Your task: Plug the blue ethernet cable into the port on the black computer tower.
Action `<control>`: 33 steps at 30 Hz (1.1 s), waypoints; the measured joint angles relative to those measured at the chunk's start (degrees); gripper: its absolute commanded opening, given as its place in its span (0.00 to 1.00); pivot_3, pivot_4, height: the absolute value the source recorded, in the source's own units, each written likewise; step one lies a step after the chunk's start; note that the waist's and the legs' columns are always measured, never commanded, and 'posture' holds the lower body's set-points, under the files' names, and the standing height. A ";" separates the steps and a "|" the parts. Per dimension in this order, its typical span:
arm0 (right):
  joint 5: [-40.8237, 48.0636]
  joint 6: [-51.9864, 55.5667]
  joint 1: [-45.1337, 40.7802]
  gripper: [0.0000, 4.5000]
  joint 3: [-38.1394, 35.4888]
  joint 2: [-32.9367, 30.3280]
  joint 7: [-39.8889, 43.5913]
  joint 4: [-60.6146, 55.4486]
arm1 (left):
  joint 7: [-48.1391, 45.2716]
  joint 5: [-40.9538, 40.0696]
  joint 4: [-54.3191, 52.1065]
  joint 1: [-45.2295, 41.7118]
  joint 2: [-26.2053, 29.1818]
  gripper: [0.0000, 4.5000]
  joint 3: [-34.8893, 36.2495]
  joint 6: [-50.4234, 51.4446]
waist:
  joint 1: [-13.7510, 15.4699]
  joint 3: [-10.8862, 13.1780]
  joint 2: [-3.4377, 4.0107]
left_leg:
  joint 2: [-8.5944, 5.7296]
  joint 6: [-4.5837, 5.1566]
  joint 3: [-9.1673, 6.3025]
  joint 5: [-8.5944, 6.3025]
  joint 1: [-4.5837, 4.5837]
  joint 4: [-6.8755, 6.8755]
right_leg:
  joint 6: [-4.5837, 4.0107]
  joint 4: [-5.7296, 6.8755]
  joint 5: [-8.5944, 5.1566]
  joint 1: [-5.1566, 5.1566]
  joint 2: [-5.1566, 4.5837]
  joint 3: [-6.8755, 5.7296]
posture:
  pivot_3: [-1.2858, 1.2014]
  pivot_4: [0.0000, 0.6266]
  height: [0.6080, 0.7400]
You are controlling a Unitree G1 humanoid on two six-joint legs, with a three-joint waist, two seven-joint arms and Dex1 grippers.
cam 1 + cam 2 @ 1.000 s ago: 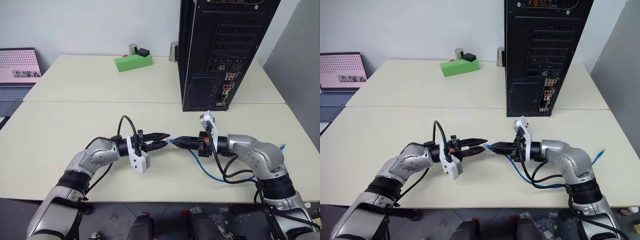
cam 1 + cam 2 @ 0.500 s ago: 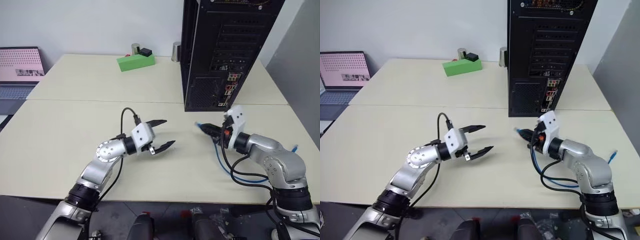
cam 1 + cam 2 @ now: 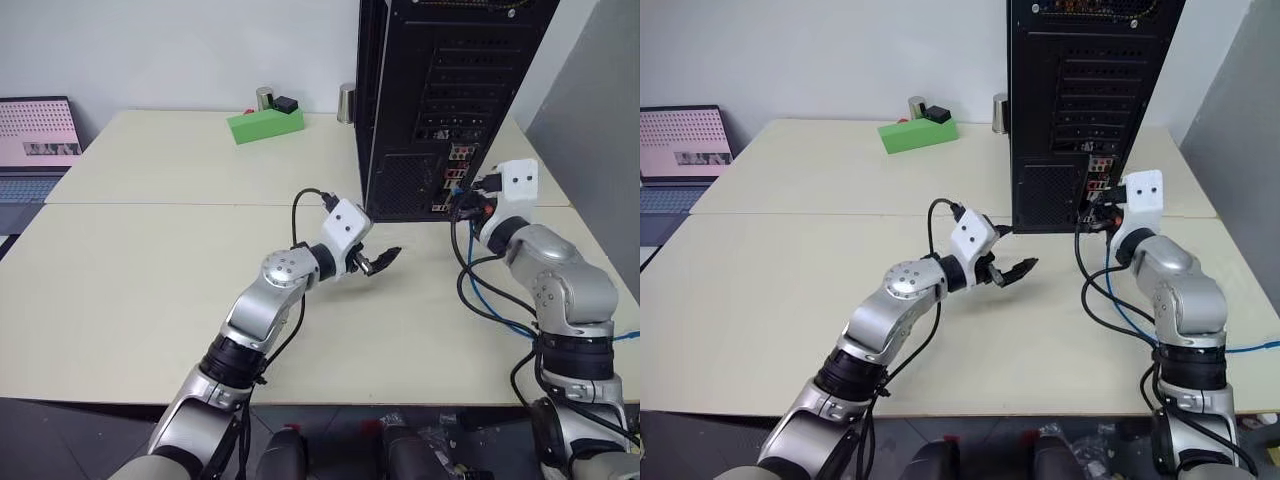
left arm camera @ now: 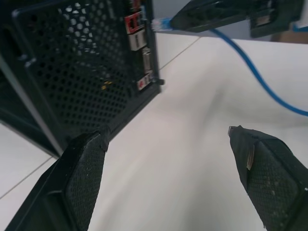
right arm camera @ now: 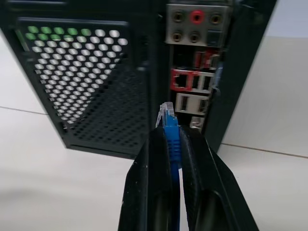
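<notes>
blue ethernet cable [image 5: 171, 126] plug, lengthwise toward black computer tower [image 5: 96, 72] ports

Black computer tower [image 3: 440, 90] upright at 1 o'clock, rear ports facing out; blue ethernet cable [image 5: 171, 132] plug just short of them, slack trailing at 4 o'clock.

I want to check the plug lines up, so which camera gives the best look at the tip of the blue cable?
The right wrist view: the blue ethernet cable plug sits pinched in the right gripper, facing the ports on the black computer tower. The left wrist view shows the plug small, from the side. The head views show mostly trailing cable.
</notes>
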 measured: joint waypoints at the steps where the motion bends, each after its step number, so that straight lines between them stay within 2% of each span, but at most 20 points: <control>1: -0.40 0.00 -1.19 0.00 -0.10 0.02 -0.36 1.86 | 0.93 0.85 1.31 -0.48 -0.70 0.93 0.07 -0.10 | -0.01 0.00 0.00 | -0.01 0.00 0.01 0.00 0.00 0.00 | 0.00 0.00 0.00 0.00 -0.01 0.01 | 0.52 0.24 1.00; 18: -0.27 1.84 -5.90 0.00 -0.92 -0.09 -1.14 5.64 | 6.37 5.35 7.68 -4.49 -7.28 0.93 2.17 -2.46 | 0.15 0.00 0.00 | -0.02 0.00 0.02 0.00 -0.05 0.00 | 0.00 -0.02 0.00 -0.05 -0.03 0.02 | 0.52 0.24 1.00; 33: -0.36 2.28 -6.51 0.00 -1.02 2.29 -1.31 5.91 | 6.32 6.17 8.85 -5.04 -8.09 0.93 2.42 -3.14 | 0.16 0.00 0.00 | -0.02 0.00 0.03 0.00 -0.06 0.00 | 0.00 -0.02 0.00 -0.06 -0.03 0.02 | 0.52 0.24 1.00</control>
